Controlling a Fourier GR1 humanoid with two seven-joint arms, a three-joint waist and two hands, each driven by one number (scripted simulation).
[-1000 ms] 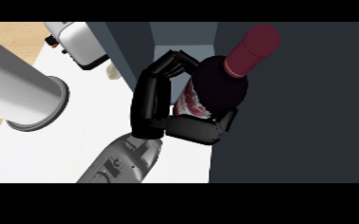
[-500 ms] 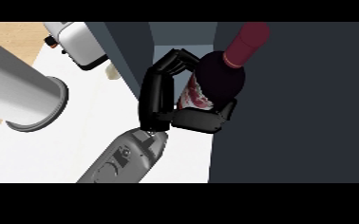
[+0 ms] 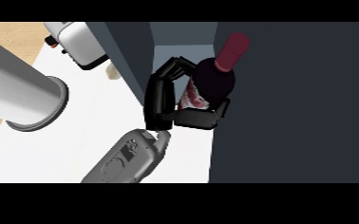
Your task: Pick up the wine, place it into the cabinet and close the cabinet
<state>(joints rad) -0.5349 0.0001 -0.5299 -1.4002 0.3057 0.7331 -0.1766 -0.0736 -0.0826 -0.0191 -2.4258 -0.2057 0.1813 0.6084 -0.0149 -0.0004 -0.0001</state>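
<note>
The wine bottle is dark, with a maroon capped neck and a red-and-white label. It stands tilted a little to the right in the opening of a dark blue-grey cabinet. My left hand is shut on the bottle. Its fingers curl round the bottle's left side and its thumb lies under the label. The hand hides the bottle's base. A dark panel, which looks like the cabinet door, fills the right of the view. My right hand does not show.
The white counter runs under my grey forearm. A large grey cylinder comes in from the left edge. A white and silver appliance stands at the back left, beside the cabinet's dark side panel.
The bottle has straightened, its neck swinging left. My left hand stays shut on it and has moved slightly forward toward the cabinet opening.
</note>
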